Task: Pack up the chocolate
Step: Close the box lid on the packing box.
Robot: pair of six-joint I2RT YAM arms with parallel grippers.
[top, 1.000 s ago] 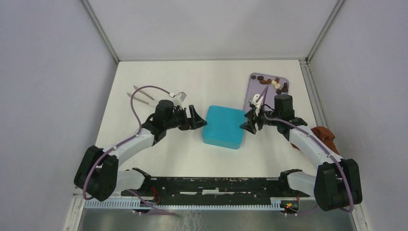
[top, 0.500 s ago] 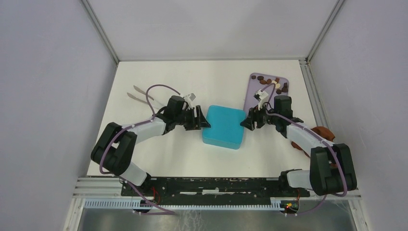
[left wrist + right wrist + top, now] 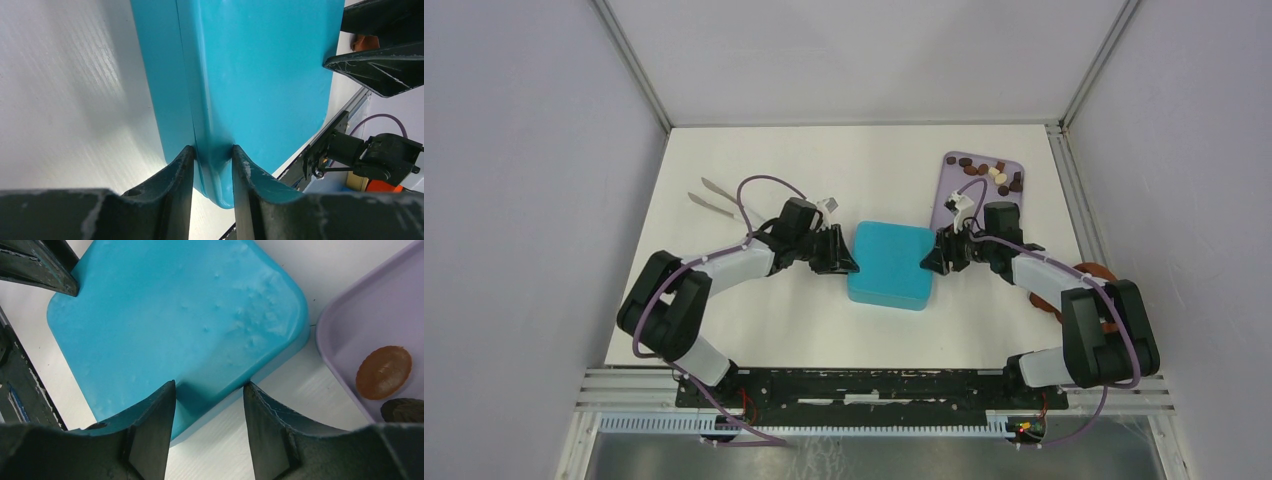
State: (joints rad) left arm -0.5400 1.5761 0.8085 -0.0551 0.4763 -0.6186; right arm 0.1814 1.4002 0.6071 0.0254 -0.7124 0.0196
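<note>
A closed teal box point(image 3: 890, 265) lies at the table's middle. My left gripper point(image 3: 848, 262) is at its left edge; in the left wrist view the gripper point(image 3: 211, 150) pinches the box's rounded rim point(image 3: 215, 165), both fingers touching it. My right gripper point(image 3: 927, 262) is at the box's right edge. In the right wrist view it point(image 3: 210, 386) straddles that edge of the box point(image 3: 175, 325) with its jaws still apart. The chocolate point(image 3: 989, 172) lies as several small brown and cream pieces on a lilac tray point(image 3: 954, 195); one brown piece point(image 3: 384, 372) shows close by.
Metal tongs point(image 3: 714, 198) lie at the left rear of the table. A reddish-brown cloth point(image 3: 1096, 270) sits at the right edge, partly behind my right arm. Grey walls close the table in on three sides.
Both arms have pushed in toward the box. The left jaws have closed onto its left rim. The right jaws have narrowed around the right edge.
</note>
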